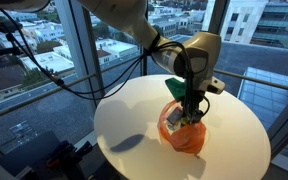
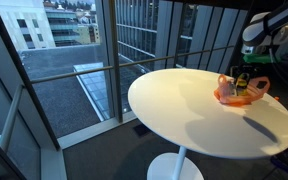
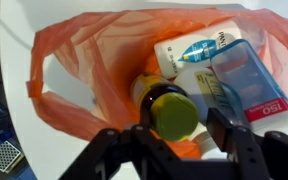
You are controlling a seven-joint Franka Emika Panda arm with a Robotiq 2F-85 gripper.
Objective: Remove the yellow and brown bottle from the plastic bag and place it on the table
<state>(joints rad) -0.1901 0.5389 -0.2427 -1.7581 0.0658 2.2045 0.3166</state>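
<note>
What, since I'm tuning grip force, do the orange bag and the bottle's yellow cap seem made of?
Orange bag: thin plastic film, slightly translucent and glossy, judging by its crumpled folds and looped handles. Yellow cap: probably rigid moulded plastic, smooth with a dull sheen; the picture is too soft to rule out coated metal.

1. Looks like an upper-floor office or lab room in a city building.
2. Walled with floor-to-ceiling glass panes (image 2: 134,40) in dark frames, seen in both exterior views.
3. Overlooks rooftops (image 1: 44,40) and pale blocks (image 2: 39,25) outside.
4. Furnished with a round white surface (image 2: 184,110) on a single pedestal (image 2: 174,165).
5. Strung with loose black cables (image 1: 19,50) beside the glass.
</note>
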